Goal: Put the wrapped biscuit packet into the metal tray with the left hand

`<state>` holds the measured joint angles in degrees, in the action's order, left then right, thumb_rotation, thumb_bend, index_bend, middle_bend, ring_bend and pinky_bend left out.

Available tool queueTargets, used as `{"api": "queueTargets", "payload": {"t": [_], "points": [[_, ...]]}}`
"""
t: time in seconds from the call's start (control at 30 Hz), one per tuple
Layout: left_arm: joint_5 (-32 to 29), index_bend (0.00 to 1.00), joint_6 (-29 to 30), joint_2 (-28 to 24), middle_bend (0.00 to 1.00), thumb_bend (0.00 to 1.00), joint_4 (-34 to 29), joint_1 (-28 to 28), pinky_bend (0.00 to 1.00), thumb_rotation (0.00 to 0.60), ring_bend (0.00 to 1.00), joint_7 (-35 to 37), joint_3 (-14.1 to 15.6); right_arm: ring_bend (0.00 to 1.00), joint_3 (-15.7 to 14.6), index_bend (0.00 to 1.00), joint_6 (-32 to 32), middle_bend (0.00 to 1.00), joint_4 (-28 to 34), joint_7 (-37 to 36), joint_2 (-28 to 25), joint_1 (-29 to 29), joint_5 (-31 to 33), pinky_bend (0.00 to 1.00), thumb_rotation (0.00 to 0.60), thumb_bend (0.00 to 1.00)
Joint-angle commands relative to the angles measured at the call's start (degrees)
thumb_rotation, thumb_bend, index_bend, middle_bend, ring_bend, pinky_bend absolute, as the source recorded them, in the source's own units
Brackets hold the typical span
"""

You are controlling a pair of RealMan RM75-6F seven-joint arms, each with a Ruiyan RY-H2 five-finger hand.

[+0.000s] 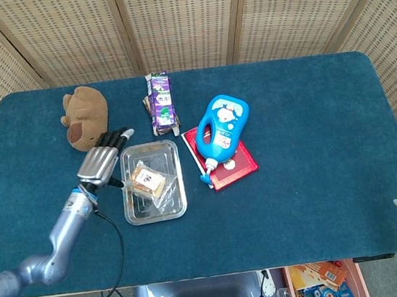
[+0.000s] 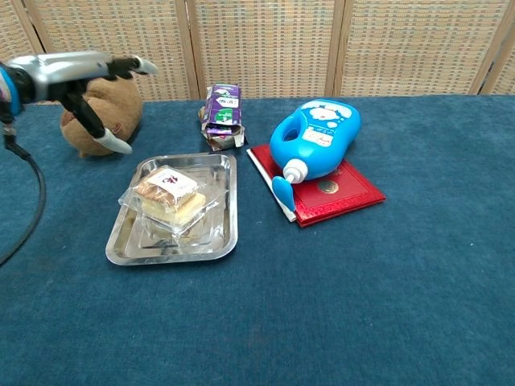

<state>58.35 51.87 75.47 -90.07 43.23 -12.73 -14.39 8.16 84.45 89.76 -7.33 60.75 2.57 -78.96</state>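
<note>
The metal tray [image 2: 228,211] is hemmed on its far side by the purple carton [image 2: 222,115] and on its right by the blue bottle [image 2: 317,138] lying on the red booklet [image 2: 342,193] — only a narrow strip of cloth separates tray and booklet. Beyond its left corner sits the brown plush toy [image 1: 84,116], with the left hand [image 1: 101,163], fingers spread, just beside the tray's left rim. Open blue tabletop [image 2: 362,305] lies along the whole near edge and the right third — nothing stands there.
</note>
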Motion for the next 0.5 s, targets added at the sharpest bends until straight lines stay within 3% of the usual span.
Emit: {"api": "queueTargets", "payload": {"t": [0.03, 0.3, 0.5], "points": [[6.17, 0.0, 10.14, -8.57, 0.0, 0.0, -8.03, -9.1, 0.0, 0.6, 0.0, 4.58, 2.17, 0.0, -0.18, 0.0, 0.11, 0.0, 0.02, 0.23, 0.05, 0.0, -0.31, 0.0, 0.6, 0.0], [11.03, 0.0, 22.14, -13.5, 0.0, 0.0, -12.32, -21.97, 0.0, 0.6, 0.0, 5.33, 10.53, 0.0, -0.57, 0.0, 1.17, 0.0, 0.49, 0.77, 0.08, -0.3, -1.44, 0.0, 0.6, 0.0], [15.3, 0.0, 26.8, -12.88, 0.0, 0.0, -11.46, -26.34, 0.0, 0.6, 0.0, 6.73, 13.09, 0.0, -0.65, 0.0, 1.57, 0.0, 0.47, 0.74, 0.09, -0.46, -1.7, 0.0, 0.6, 0.0]]}}
